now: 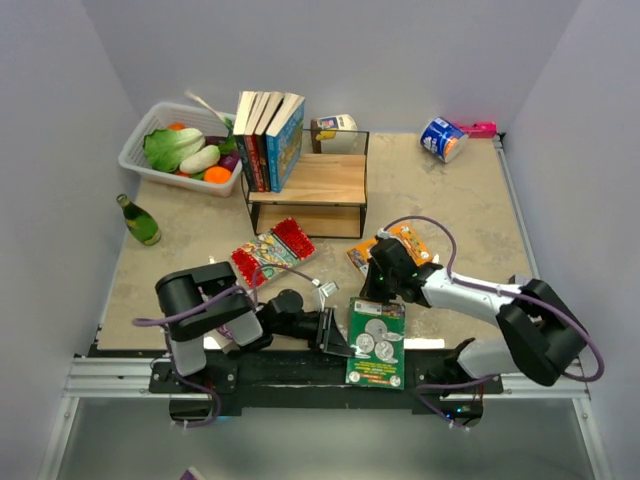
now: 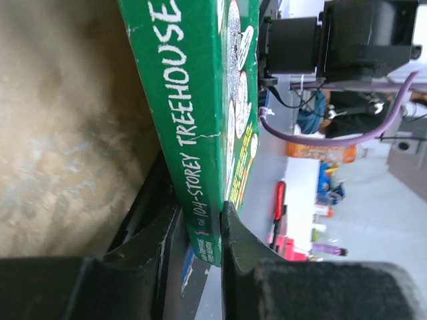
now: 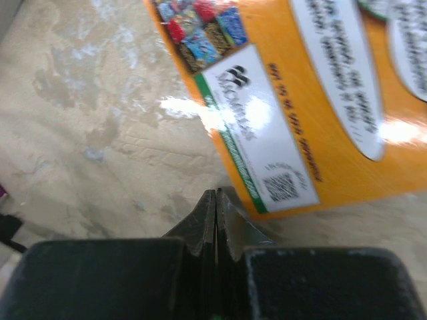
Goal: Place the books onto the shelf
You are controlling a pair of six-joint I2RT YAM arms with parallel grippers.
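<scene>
- Plainly, the left tool (image 2: pixel 200 217) was grasping the green paperback with silver coins on its cover (image 2: pixel 193 100), one finger pressed on each face at one end of the spine.
- That book sat at the near edge of the beige table (image 1: pixel 440 200), between the two arm bases. Whether it was already clear of the surface I could not tell.
- The right tool (image 3: pixel 215 200) was clenched on nothing, its tips just beside a corner of the orange paperback (image 3: pixel 313 100) lying flat on the table.
- The small black metal-frame shelf with light wooden boards (image 1: pixel 310 180) stood at the far middle, well apart from the held book. Four upright paperbacks (image 1: pixel 268 140) leaned at the left end of its top board, and the right part of that board was bare.
- As I judged it, the step in hand was to secure the green book and carry it to the shelf. Because the hold was at one end of the spine, the free end would likely swing, so the lift needed to be slow, with the spine kept in line with the tool.
- A red paperback (image 1: pixel 272 250) lay flat between the held book and the shelf. The carry therefore had to rise over it first, and pass left of the right arm.
- The best approach seemed to be from the bare right side. The green book would go down on its lower edge against the blue-covered one and be freed only once it leaned there.
</scene>
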